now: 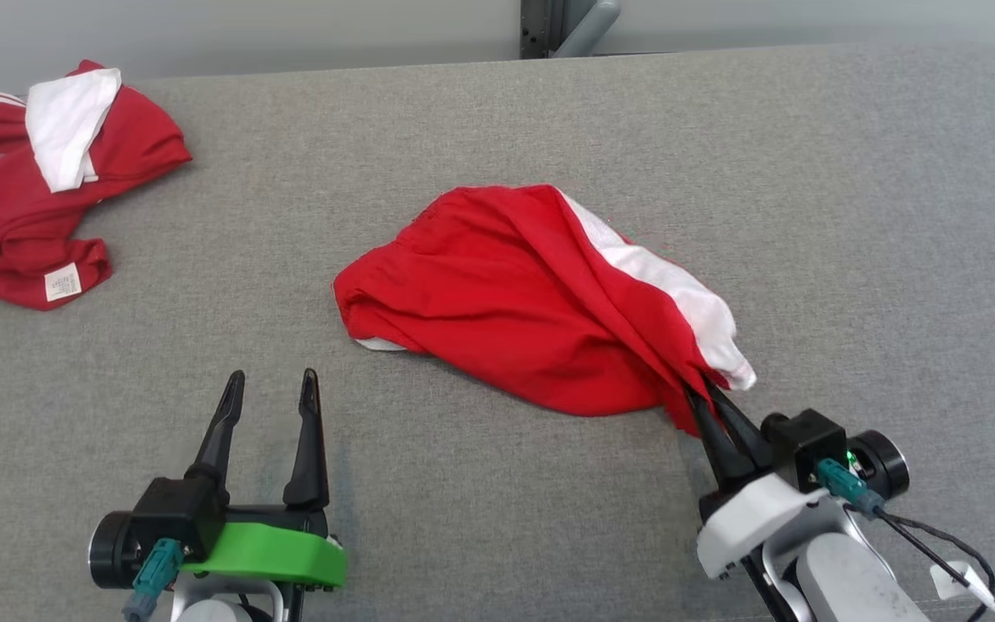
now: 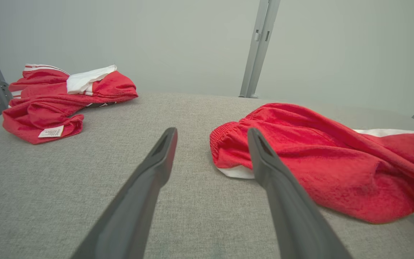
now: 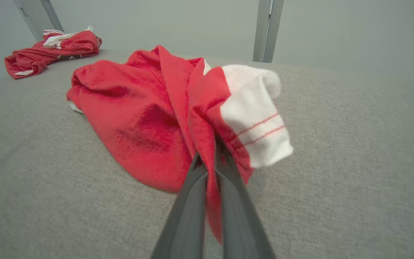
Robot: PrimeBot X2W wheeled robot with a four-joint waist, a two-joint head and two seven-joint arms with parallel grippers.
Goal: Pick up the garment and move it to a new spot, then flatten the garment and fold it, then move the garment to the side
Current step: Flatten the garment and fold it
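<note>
A crumpled red garment (image 1: 515, 294) with a white striped panel lies in the middle of the grey cloth surface; it also shows in the left wrist view (image 2: 322, 158) and the right wrist view (image 3: 149, 111). My right gripper (image 1: 700, 393) is shut on the garment's lower right corner, with red cloth pinched between its fingers (image 3: 210, 162). My left gripper (image 1: 273, 380) stands open at the lower left, apart from the garment, with nothing between its fingers (image 2: 164, 151).
A second red and white garment (image 1: 40, 190) lies bunched at the far left corner of the surface (image 2: 59, 100) (image 3: 49, 50). A grey upright post (image 1: 567, 26) rises behind the far edge. Bare grey cloth surface (image 1: 877, 225) stretches to the right.
</note>
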